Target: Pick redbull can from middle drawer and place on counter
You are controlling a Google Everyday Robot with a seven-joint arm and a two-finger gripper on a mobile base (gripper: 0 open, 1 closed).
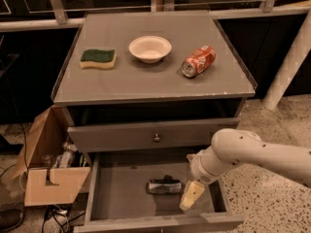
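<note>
The pincer point(192, 196), its opening impossible to tell, is hanging at lower right of frame, just right of the redbull can point(164, 186); the can is lying on its side, long axis left-to-right, in the middle drawer point(155, 223).

Redbull can point(164, 186): slim, silvery-grey, lying on its side near the centre of the middle drawer point(121, 198); drawer grey, deep, pulled open; worktop point(146, 79) grey, flat, above the drawer; gripper point(192, 196) inside the drawer, just beside the can.
</note>
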